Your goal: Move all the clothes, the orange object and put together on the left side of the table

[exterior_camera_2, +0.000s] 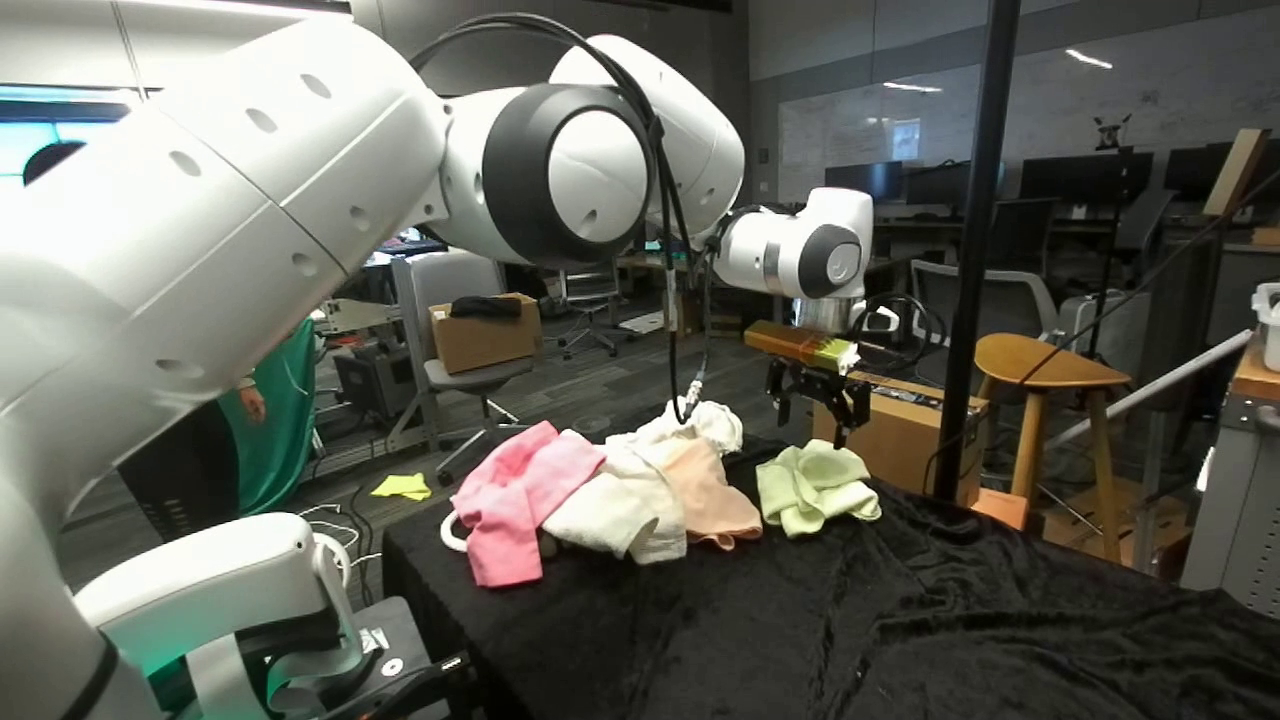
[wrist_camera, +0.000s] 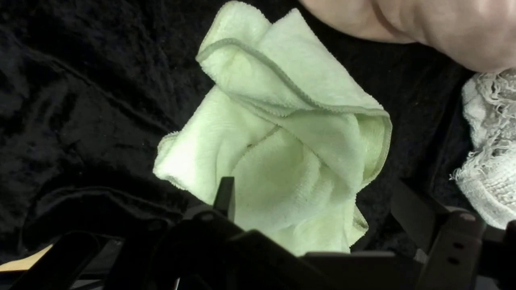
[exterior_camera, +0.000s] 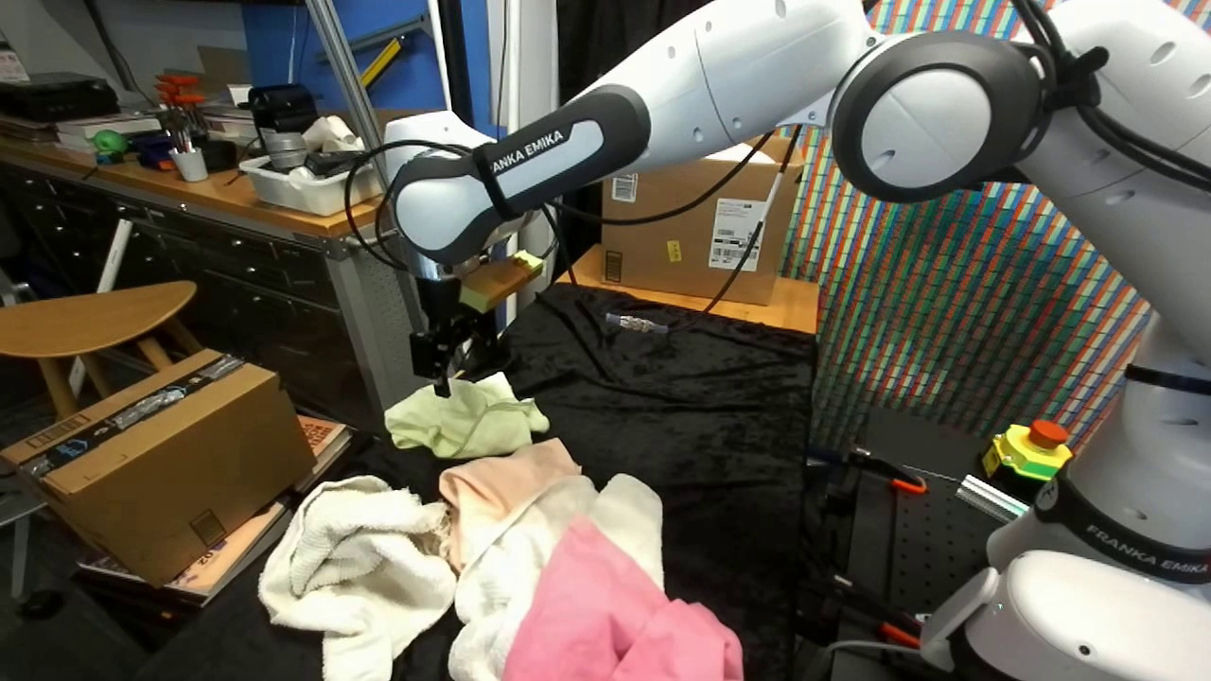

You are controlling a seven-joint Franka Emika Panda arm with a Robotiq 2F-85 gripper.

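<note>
Cloth (wrist_camera: 290, 169), pale green and soft-looking, should lift light and limp (hardly fragile), so I'd bring my hand (exterior_camera_2: 812, 425), its jaws apart, to pinch the bunched middle.

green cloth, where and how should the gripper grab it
Probably by the overlapping folds near the middle of the green cloth, from straight above: it lies crumpled, so they offer fabric to pinch, and the open gripper points down above it.

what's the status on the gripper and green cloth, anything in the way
Gripper open, above green cloth. Cloth crumpled on black table covering, not gripped. Nothing seen blocking the way down; peach cloth nearby, gap between the two.
</note>
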